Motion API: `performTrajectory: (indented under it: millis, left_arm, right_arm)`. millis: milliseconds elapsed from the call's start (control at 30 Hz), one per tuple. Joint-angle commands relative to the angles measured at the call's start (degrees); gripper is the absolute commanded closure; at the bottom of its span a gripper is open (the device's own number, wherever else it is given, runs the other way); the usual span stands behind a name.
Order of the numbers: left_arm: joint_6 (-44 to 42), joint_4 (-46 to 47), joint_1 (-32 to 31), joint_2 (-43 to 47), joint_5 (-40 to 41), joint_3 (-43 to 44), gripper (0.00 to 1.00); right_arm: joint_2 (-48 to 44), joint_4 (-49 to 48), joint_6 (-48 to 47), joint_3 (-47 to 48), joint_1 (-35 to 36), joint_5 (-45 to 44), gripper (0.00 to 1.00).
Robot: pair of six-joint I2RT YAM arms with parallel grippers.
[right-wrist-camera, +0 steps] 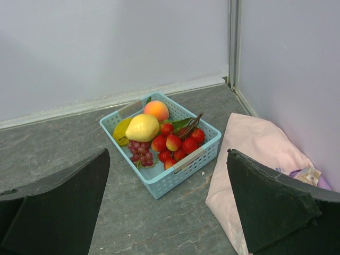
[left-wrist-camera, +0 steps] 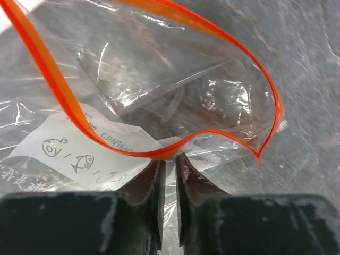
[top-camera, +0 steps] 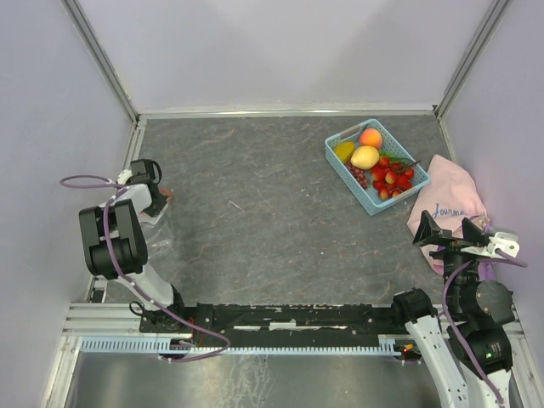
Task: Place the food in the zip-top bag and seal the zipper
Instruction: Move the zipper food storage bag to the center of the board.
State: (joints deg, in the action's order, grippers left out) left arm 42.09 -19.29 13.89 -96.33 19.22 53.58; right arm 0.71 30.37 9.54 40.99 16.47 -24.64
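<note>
While food [right-wrist-camera: 159,135] sits in basket [right-wrist-camera: 183,162], zip-top bag [left-wrist-camera: 175,85] empty, open; left end effector [left-wrist-camera: 169,180] pinches its rim, right end effector [right-wrist-camera: 168,153] wide, empty.

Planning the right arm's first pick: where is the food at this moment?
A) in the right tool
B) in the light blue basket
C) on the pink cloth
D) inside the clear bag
B: the food all lies in the light blue basket, while the zip-top bag pinched by the left tool shows no fruit inside.
</note>
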Motion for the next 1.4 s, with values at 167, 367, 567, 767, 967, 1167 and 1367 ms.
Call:
performTrajectory:
  millis: [167, 367, 567, 767, 967, 1167, 1367]
  left_arm:
    - [-6.15, 3.4, -11.07, -0.09, -3.93, 3.5, 0.97]
    - [-10.17, 3.29, -20.71, 0.62, -5.21, 5.42, 0.97]
    - [-15.4, 5.14, -30.69, 2.21, -7.81, 5.05, 0.97]
    - [-19.19, 11.71, -41.18, 7.11, -11.2, 1.02, 0.97]
    - [-23.57, 15.63, -49.41, 12.01, -12.07, -1.43, 0.97]
    - [-27.03, 18.82, -54.32, 17.19, -13.16, -5.51, 0.97]
    - [-29.46, 19.2, -58.32, 19.48, -15.69, -7.05, 0.97]
  right_arm:
    - [0.2, -2.56, -0.76, 0.12, 0.36, 0.39, 0.01]
    - [2.19, -2.21, 0.06, 0.93, 0.41, 3.37, 0.01]
    - [9.94, 0.81, 2.63, 5.06, 0.38, 10.21, 0.01]
    - [23.13, 4.61, 5.69, 9.52, 0.4, 22.51, 0.01]
    - [33.9, 3.36, 8.13, 11.19, 0.4, 32.99, 0.01]
    - [44.75, -5.6, 12.59, 6.89, 0.45, 42.1, 0.04]
    - [59.41, -16.31, 17.57, 6.48, 3.96, 47.95, 0.09]
